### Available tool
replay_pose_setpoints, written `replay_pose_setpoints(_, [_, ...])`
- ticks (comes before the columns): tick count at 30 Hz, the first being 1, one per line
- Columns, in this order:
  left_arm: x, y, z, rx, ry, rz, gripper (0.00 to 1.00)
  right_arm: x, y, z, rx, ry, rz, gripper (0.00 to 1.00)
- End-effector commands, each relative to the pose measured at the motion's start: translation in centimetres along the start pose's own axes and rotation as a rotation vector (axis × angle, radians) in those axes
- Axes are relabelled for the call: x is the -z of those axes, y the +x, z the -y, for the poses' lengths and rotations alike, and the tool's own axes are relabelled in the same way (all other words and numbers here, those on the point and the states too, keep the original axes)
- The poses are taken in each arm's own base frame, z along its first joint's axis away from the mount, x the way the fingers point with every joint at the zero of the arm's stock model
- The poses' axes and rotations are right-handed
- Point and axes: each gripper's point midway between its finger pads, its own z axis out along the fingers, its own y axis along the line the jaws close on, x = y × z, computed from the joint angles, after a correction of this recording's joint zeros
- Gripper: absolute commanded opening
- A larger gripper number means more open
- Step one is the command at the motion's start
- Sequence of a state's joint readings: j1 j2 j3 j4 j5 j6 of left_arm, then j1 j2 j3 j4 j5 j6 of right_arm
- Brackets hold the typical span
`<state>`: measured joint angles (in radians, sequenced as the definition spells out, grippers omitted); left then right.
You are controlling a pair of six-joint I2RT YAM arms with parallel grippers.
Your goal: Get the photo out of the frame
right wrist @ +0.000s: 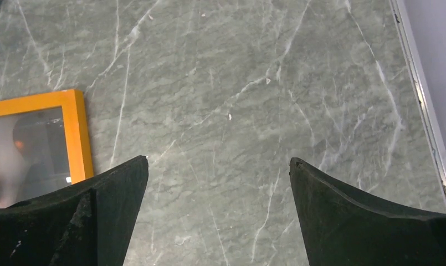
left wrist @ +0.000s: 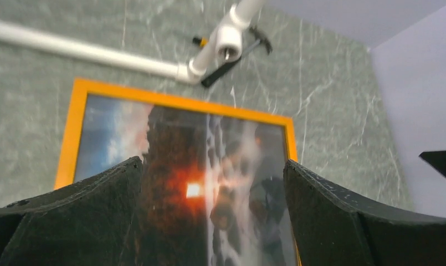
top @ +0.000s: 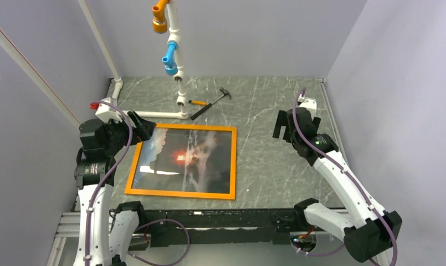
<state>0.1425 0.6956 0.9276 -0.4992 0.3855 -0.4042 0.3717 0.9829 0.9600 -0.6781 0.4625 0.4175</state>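
Observation:
The photo [top: 188, 159], a dark print with an orange-red glow and whitish streaks, lies flat inside the thin orange frame [top: 179, 193] on the marble table, left of centre. My left gripper [top: 142, 130] hovers over the frame's far left corner, open and empty. In the left wrist view its jaws stand wide apart over the photo [left wrist: 209, 177], with the frame [left wrist: 176, 102] beyond. My right gripper [top: 287, 126] is open and empty above bare table to the right of the frame. The right wrist view shows a corner of the frame [right wrist: 76, 130] at the left.
A white pipe structure [top: 179, 83] with orange and blue fittings stands just behind the frame, its base pipe [left wrist: 87, 52] along the frame's far edge. A hammer [top: 209, 103] lies behind it. Grey walls close in on both sides.

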Motion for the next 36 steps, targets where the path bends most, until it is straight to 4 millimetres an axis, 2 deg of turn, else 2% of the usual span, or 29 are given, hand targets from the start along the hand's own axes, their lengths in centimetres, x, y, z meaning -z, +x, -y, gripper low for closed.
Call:
replay_pose_setpoints(1, [0.4,0.3,0.7,-0.046,0.051,0.010,0.99,0.9,-3.7,-1.0,-0.035,-0.053,0.124,1.00])
replay_pose_setpoints(7, [0.2,1.8,0.0,-0.029,0.034,-0.027,0.99,-0.3,-2.9,-0.9,-0.015,0.003,0.057,1.00])
replay_pose_setpoints(13, [-1.1,4.5,-0.1,-0.013,0.050,-0.128,0.99,-1.3,-1.9,-1.5,0.020,0.001,0.008,1.00])
replay_pose_setpoints(18, [-2.2,8.2,2.7,-0.030,0.137,-0.249,0.99,-1.5,-1.2,-2.4,-0.025,-0.038,0.012,1.00])
replay_pose_setpoints(21, [-2.6,10.8,4.3,-0.013,0.179,-0.303,0.99,-2.2,0.5,-3.1,-0.087,-0.052,-0.034,1.00])
replay_pose_setpoints(25, [-2.8,14.1,6.4,-0.003,0.247,-0.370,0.99,-3.3,4.3,-5.4,-0.059,-0.126,-0.229,1.00])
replay_pose_setpoints(29, [-2.8,16.7,8.2,-0.025,0.281,-0.439,0.99,-4.3,6.8,-7.3,-0.026,-0.166,-0.385,1.00])
replay_pose_setpoints(32, [-2.7,17.7,9.0,-0.050,0.283,-0.465,0.99,-4.4,9.0,-9.0,0.020,-0.237,-0.520,1.00])
replay_pose_setpoints(36, [-2.2,18.3,9.3,-0.086,0.282,-0.474,0.99,-3.2,11.1,-13.2,0.027,-0.432,-0.551,1.00])
